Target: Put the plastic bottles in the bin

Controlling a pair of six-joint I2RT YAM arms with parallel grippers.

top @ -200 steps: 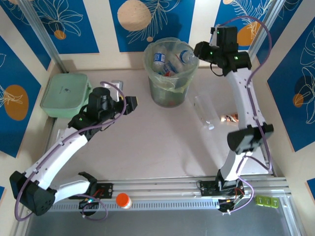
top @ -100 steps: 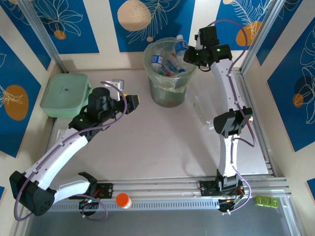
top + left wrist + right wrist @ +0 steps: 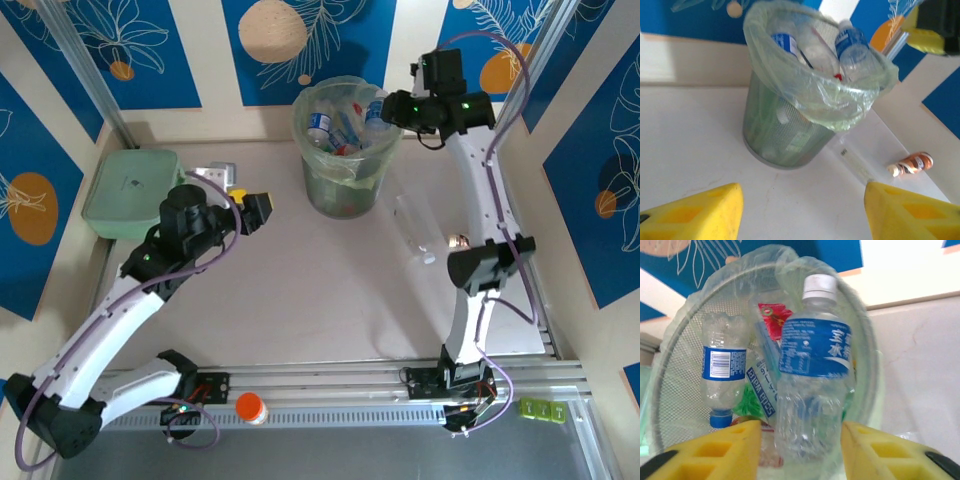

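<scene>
Now that the right gripper [image 3: 800, 430] has parted its jaws over the bin [image 3: 340, 190], the blue-labelled water bottle [image 3: 812, 350] is out of its grip. It stands neck-up inside the liner, leaning on the rim, just beyond the yellow fingers. Counts as binned, I'd say, though it rides high on the pile. Left gripper [image 3: 802, 197] is open and empty, high over the counter [image 3: 300, 290], facing the bin. Still out: a clear bottle [image 3: 415, 228] lying right of the bin and a crushed brown-labelled one [image 3: 463, 240] near it, both well apart from either gripper.
</scene>
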